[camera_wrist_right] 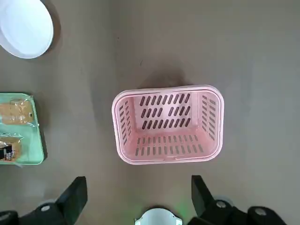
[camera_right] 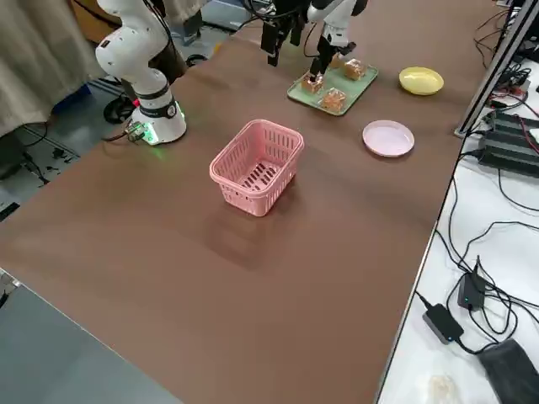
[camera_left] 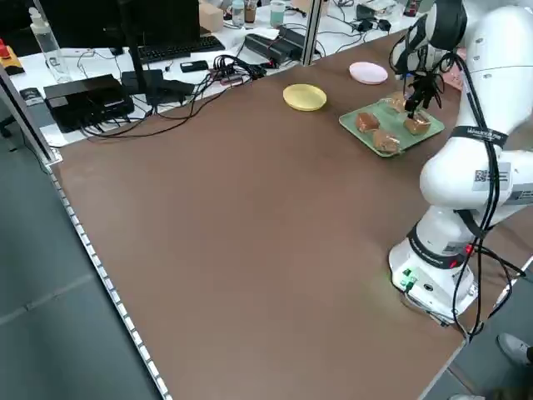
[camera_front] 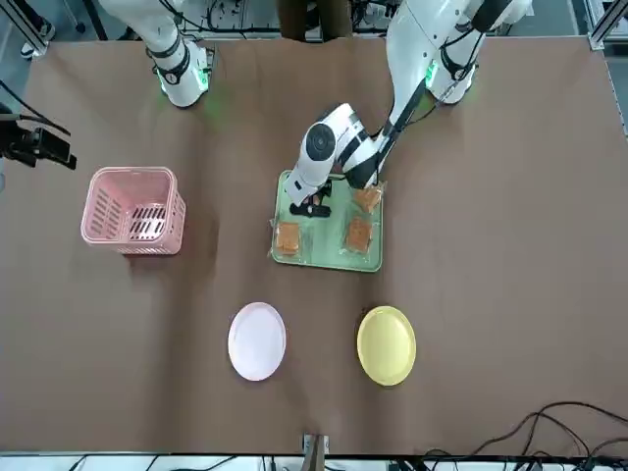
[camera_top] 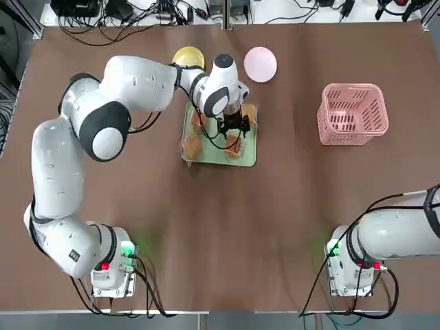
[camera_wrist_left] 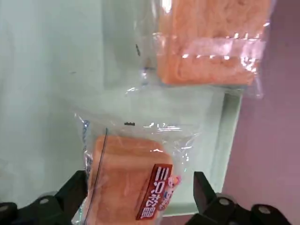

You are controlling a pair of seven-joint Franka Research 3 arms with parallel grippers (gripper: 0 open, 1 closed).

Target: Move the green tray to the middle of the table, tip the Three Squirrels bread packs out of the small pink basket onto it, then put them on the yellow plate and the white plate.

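The green tray [camera_top: 214,155] lies mid-table, toward the far side, with the Three Squirrels bread packs flat on it. My left gripper [camera_top: 232,130] hangs low over the tray, open. In the left wrist view its fingers [camera_wrist_left: 75,190] stand on either side of one pack [camera_wrist_left: 133,180], and another pack [camera_wrist_left: 211,42] lies beyond. Past the tray sit the yellow plate [camera_top: 189,56] and the white plate [camera_top: 260,63], both bare. To the right the small pink basket [camera_top: 352,113] stands upright and empty. High above it my right gripper [camera_wrist_right: 138,197] is open and holds nothing.
Cables and electronics [camera_top: 124,14] lie along the table's far edge. The left arm's elbow [camera_top: 103,120] bulks over the table left of the tray. Both arm bases [camera_top: 113,268] stand at the near edge.
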